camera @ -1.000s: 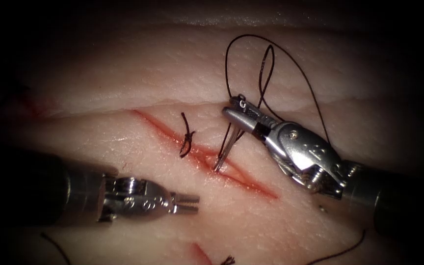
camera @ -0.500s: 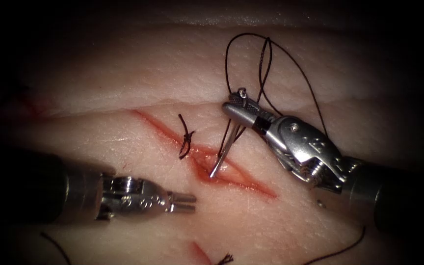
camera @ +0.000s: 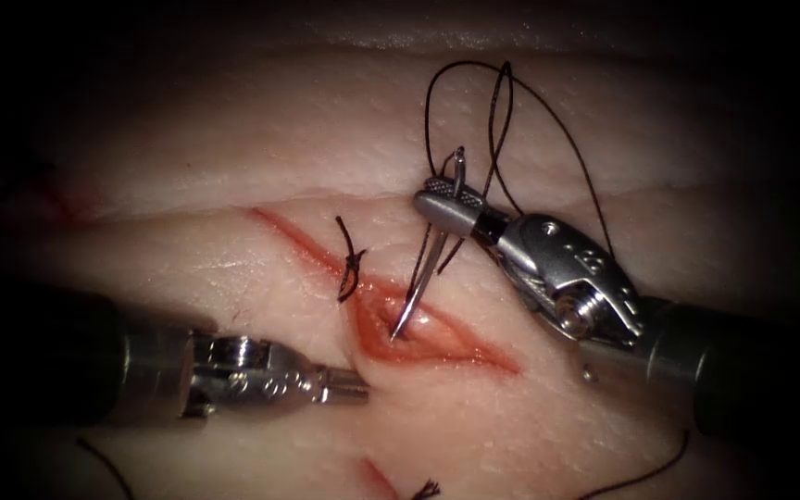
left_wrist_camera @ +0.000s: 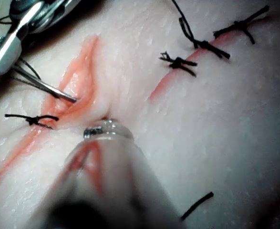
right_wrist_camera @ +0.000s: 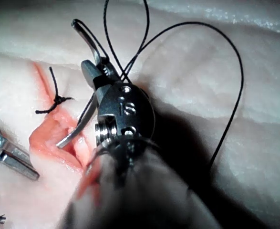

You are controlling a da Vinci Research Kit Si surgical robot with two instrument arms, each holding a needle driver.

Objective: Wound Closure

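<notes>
Endoscope view: right arm's silver wristed tool point(camera: 443, 199) clamped on the curved steel needle point(camera: 421, 278) near its swaged end — point down inside the gaping red cut point(camera: 409, 329) in the pale pork tissue point(camera: 233, 167), touching the wound floor (penetration not discernible). Thin black thread point(camera: 548, 120) looping above. Left arm's silver tool point(camera: 349, 384), jaws pressed together, empty, left of the cut. One tied black stitch point(camera: 352, 264) across the cut.

Left wrist view: needle tip point(left_wrist_camera: 66, 95) in the cut.

Right wrist view: same grip on the needle point(right_wrist_camera: 85, 38).

Two dark shafts, each ended by a polished silver wristed tool, right tool point(camera: 451, 206) marked with stamped characters and a round pivot screw, left tool point(camera: 344, 385) narrower, with ridged metal joints
</notes>
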